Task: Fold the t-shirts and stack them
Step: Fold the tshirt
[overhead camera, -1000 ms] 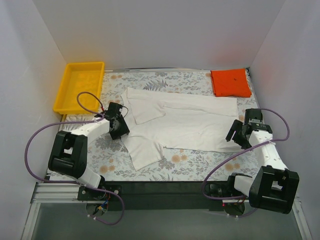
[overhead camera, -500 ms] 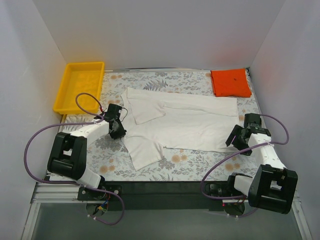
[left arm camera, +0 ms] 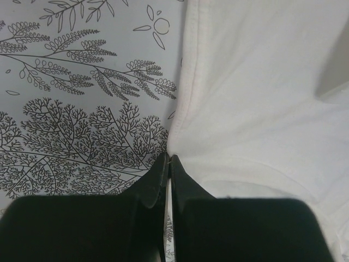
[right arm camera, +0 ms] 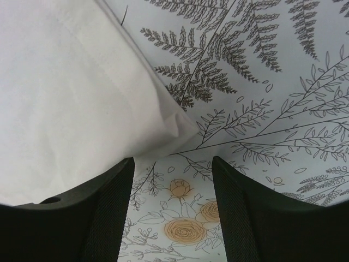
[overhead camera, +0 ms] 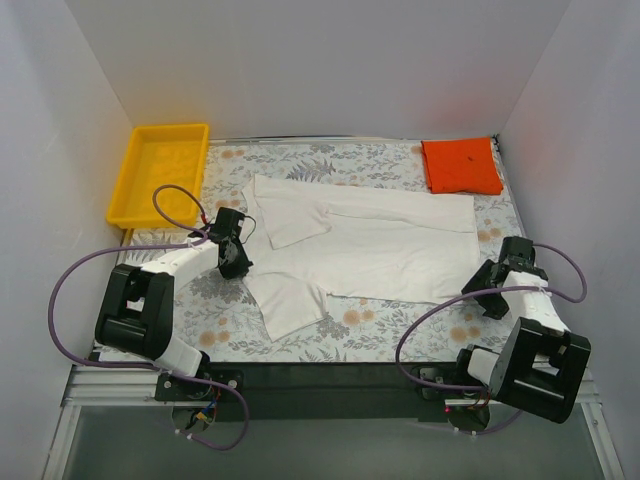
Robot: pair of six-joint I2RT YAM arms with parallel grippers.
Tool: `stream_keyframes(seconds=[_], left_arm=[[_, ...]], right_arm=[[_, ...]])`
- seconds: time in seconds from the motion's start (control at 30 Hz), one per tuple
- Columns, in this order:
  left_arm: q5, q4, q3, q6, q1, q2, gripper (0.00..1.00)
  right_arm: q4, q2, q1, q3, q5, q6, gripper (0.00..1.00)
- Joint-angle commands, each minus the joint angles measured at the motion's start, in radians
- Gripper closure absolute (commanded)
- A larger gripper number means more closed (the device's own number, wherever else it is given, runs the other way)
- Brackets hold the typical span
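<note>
Left gripper (left arm camera: 168, 162) is pinching shut on the left edge of the large white cloth t-shirt (overhead camera: 380, 245), which is lying mostly spread out, while the right gripper (right arm camera: 172, 160) is hovering, fingers apart, at its near-right corner. Only the small orange-red folded t-shirt (overhead camera: 461, 166), far right, is looking finished; the white one's folding and the stacking are still waiting.

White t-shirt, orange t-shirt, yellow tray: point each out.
white t-shirt (overhead camera: 390, 245), top external view, middle of its body.
orange t-shirt (overhead camera: 461, 166), top external view, centre of the folded square.
yellow tray (overhead camera: 163, 175), top external view, its bare floor.

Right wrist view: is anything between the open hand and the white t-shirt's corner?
Nothing visible. The right hand is open over the floral tablecloth, and the white t-shirt lies directly ahead of its fingertips.
</note>
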Motion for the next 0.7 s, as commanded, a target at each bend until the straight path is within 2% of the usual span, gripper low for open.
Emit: stream_keyframes(seconds=[0.0,0.2,0.67], left_arm=[[-0.027,-0.086,0.006,0.022,-0.004,-0.002,1.0],[-0.024,-0.097,0.007,0.036,-0.004,-0.014,1.0],[-0.001,-0.1,0.009,0.044,-0.004,-0.026,1.0]], right_arm=[[0.047,0.002,-0.04,-0.014,-0.018,0.014,0.45],[0.077,0.048,-0.097,-0.001,-0.063,0.017,0.5],[0.076,0.105,-0.098,0.068,-0.057,0.026,0.58]])
